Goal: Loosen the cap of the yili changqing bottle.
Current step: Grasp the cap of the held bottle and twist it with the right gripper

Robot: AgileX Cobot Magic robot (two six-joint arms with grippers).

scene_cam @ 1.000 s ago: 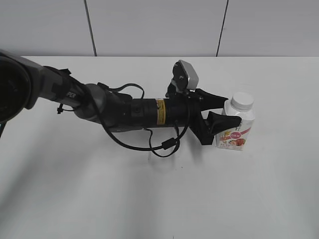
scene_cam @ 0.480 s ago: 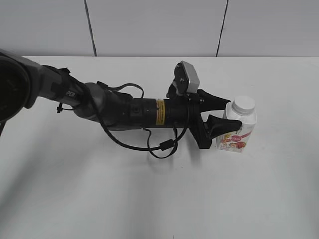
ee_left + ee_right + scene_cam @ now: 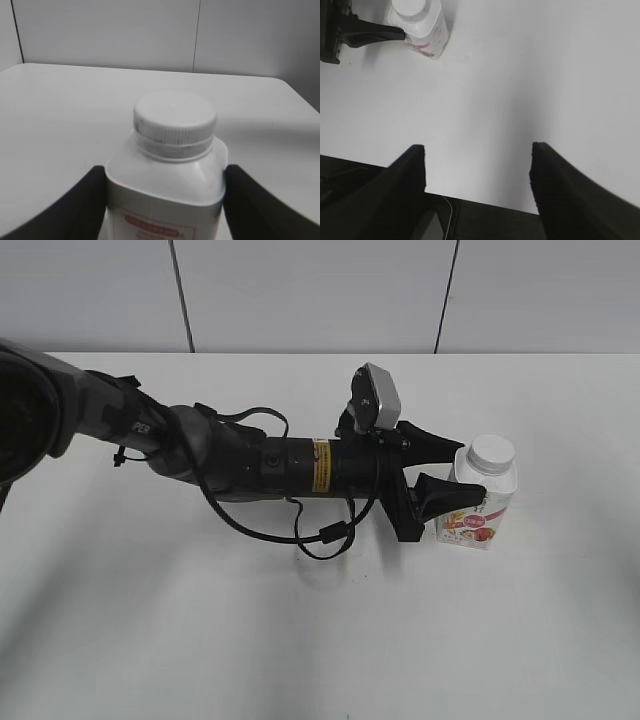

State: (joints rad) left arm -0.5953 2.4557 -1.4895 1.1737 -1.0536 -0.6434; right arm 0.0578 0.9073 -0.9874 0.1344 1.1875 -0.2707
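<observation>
The yili changqing bottle (image 3: 478, 502) stands upright on the white table at the right, with its white ribbed cap (image 3: 494, 451) on. My left gripper (image 3: 470, 470) reaches in from the left, one black finger pressed on each side of the bottle's body below the shoulders. The left wrist view shows the bottle (image 3: 165, 200) and cap (image 3: 174, 122) close up between the fingers (image 3: 165, 172). My right gripper (image 3: 477, 150) is open and empty, far from the bottle (image 3: 425, 30), over the table's near edge. It is outside the exterior view.
The white table (image 3: 300, 640) is backed by a pale panelled wall (image 3: 300, 290). The left arm with its looped cable (image 3: 320, 530) lies across the table's middle. The table's front edge (image 3: 485, 202) shows in the right wrist view.
The left gripper and the bottle have shifted slightly together. The bottle stays upright.
</observation>
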